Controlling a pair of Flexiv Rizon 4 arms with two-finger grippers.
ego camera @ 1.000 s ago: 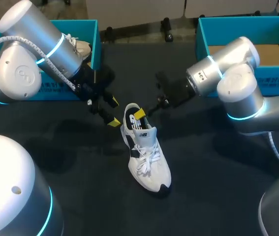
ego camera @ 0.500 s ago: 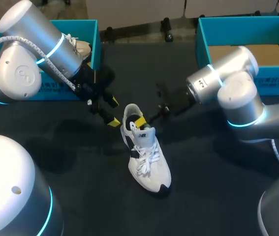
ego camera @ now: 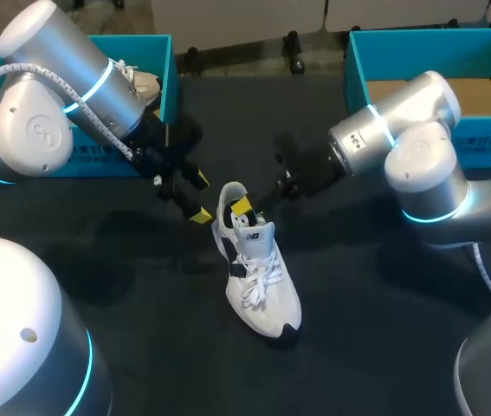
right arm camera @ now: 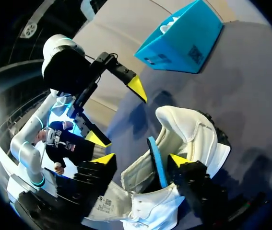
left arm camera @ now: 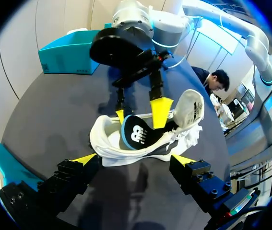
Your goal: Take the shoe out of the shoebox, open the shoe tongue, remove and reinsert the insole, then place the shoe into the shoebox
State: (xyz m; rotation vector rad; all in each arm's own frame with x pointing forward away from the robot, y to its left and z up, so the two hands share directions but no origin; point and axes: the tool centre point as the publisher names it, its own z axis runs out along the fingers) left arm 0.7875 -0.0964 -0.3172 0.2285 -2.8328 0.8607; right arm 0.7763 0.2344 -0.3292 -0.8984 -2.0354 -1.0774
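Right gripper (ego camera: 245, 206) has dipped into the shoe's mouth and come up a little; left arm unchanged.

White lace-up sneaker with black trim (ego camera: 255, 273) sits upright on its sole on the black table top (ego camera: 366, 295), outside both boxes. Long axis runs far to near: heel toward the boxes, toe toward the robot and angled slightly to the robot's right. Tongue (left arm camera: 192, 106) stands up above the laces. Black insole with blue edge (left arm camera: 136, 135) is partly lifted, on edge in the heel opening.

Right gripper's fingers are spread: one tip inside the sneaker beside the insole, the other outside the collar. Contact with the insole cannot be told.

Left gripper (left arm camera: 135, 159) is just beside the sneaker's heel on the robot's left, fingers spread wide with nothing between them.

Teal cardboard box (ego camera: 169, 74) holding a second white shoe (ego camera: 141, 84) lies beyond the sneaker's heel to the left. Teal box with brown floor (ego camera: 355, 74) lies beyond and to the right, well apart.
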